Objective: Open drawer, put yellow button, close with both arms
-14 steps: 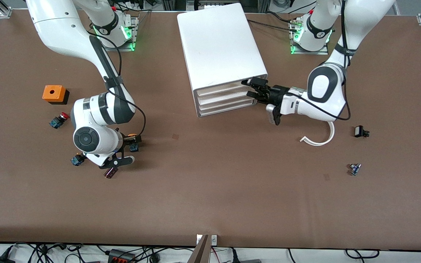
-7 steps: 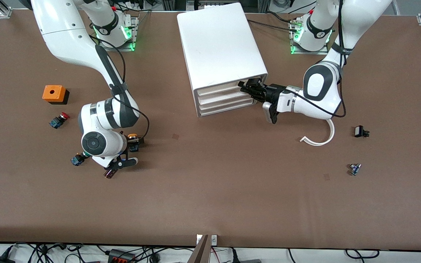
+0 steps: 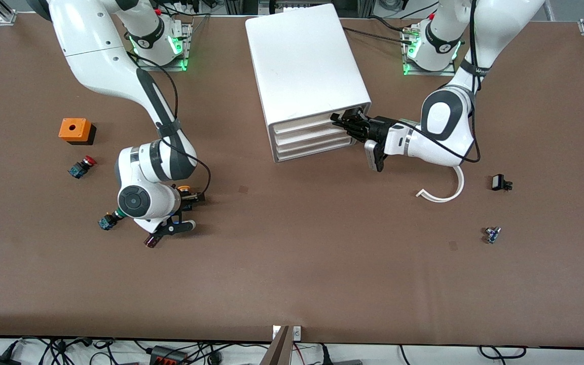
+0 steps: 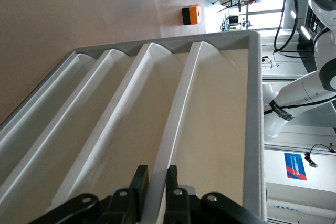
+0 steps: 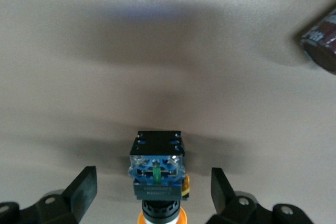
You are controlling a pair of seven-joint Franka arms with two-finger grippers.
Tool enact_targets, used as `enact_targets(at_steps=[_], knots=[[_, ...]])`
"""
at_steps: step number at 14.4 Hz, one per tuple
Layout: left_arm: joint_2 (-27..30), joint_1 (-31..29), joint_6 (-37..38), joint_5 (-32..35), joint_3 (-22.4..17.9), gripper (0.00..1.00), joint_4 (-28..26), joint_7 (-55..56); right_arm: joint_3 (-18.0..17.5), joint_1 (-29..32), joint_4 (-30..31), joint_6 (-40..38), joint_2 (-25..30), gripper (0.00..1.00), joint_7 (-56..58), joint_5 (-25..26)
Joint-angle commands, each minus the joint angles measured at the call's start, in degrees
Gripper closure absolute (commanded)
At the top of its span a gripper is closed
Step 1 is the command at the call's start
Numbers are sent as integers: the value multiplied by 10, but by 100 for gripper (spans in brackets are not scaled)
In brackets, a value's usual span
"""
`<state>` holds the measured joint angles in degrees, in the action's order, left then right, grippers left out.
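The desk (image 3: 322, 284) lies bare over its whole strip nearest the front camera and through the middle between the arms. The cabinet (image 3: 304, 66) stands between the two bases, its four drawer fronts facing the front camera and turned toward the left arm's end. The drawer (image 4: 173, 124), the top one, sits flush with the three below it. The left pincer (image 3: 341, 121) is clamped tight on that drawer's front lip at the corner toward the left arm's end, one finger (image 4: 137, 182) on each side of the thin white edge. The right pincer (image 5: 153, 187) is low over the desk with its fingers wide apart, the yellow button (image 3: 184, 189) lying between them, not yet gripped. Near it are a red button (image 3: 81, 166), an orange box (image 3: 75, 130) and a green button (image 3: 106, 221)
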<state>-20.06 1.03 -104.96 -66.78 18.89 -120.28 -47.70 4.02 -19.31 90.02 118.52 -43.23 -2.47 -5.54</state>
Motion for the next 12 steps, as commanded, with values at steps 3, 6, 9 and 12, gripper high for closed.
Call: enact_targets(at_steps=[3,6,9,12], knots=[[-96,-5,-9,16,-26,99,122,10,-1,-3,-4,-4,-4,52,2,-7],[-134,-6,-7,79,-39,99,196,49,0,-2,-10,-4,1,100,7,-6],[-152,-5,-4,119,-46,58,242,93,0,-4,-54,-52,30,100,7,-8],[-143,-8,-2,152,-46,0,243,96,-2,-11,-185,-184,33,100,3,-8]])
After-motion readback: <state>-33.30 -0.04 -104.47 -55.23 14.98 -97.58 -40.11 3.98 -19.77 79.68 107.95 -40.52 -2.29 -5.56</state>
